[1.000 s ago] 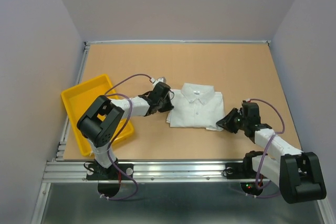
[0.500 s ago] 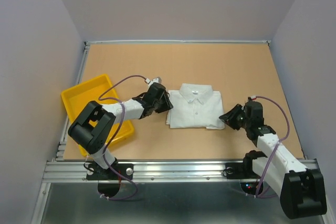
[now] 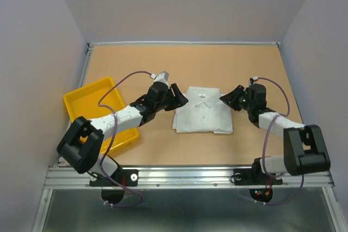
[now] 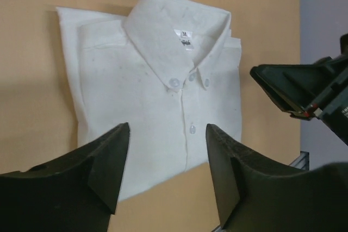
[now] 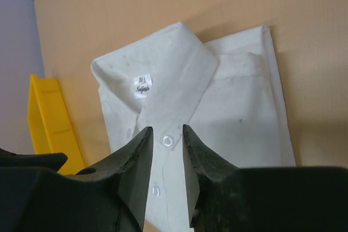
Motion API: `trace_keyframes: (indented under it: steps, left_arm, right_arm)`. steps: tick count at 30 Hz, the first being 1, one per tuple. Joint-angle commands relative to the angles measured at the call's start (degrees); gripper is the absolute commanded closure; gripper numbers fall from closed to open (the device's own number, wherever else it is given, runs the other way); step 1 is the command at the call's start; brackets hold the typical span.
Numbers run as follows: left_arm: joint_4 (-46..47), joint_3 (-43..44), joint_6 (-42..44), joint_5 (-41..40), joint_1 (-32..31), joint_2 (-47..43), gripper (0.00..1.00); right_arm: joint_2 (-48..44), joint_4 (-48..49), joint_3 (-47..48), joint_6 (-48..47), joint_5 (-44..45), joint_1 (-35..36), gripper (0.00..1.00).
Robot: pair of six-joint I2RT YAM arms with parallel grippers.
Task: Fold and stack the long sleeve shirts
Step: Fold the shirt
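As both rise from the shirt [image 3: 202, 113], left gripper [image 4: 167, 130] spreads wide, right gripper [image 5: 166, 130] slightly.

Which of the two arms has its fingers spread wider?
The left arm's fingers, nearer the yellow tray: a broad gap shows the shirt between them, while the right arm's fingers stand only a narrow slit apart.

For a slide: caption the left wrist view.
Left gripper, jaws open toward the folded white shirt; right gripper at the frame's edge.
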Motion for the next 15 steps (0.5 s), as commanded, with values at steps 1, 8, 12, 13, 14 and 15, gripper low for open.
trace_keyframes:
  steps: [1, 8, 12, 13, 14, 15]
  left_arm:
    - [8.47, 1.02, 0.23, 6.63, -1.34, 7.69, 0.4]
    - [13.06, -0.9, -2.85, 7.25, -1.43, 17.63, 0.61]
    - [12.97, -5.12, -3.73, 4.88, -0.99, 17.55, 0.68]
    - [12.88, -5.65, -3.9, 4.62, -0.82, 17.2, 0.69]
    - [12.36, -6.18, -3.99, 4.26, -0.73, 16.85, 0.69]
    - [11.92, -6.62, -3.99, 3.65, -0.55, 16.5, 0.69]
  right_arm:
    - [6.56, 13.82, 3.48, 1.75, -0.98, 0.24, 0.66]
    - [18.08, 20.5, 3.58, -1.06, -0.18, -0.99, 0.66]
    - [19.85, 21.29, 2.43, -2.03, 0.69, -3.01, 0.66]
    - [19.67, 21.2, 1.91, -2.38, 0.96, -3.62, 0.65]
    - [19.24, 21.2, 1.82, -2.64, 1.13, -3.97, 0.65]
    - [18.88, 21.2, 1.56, -3.26, 1.31, -4.33, 0.65]
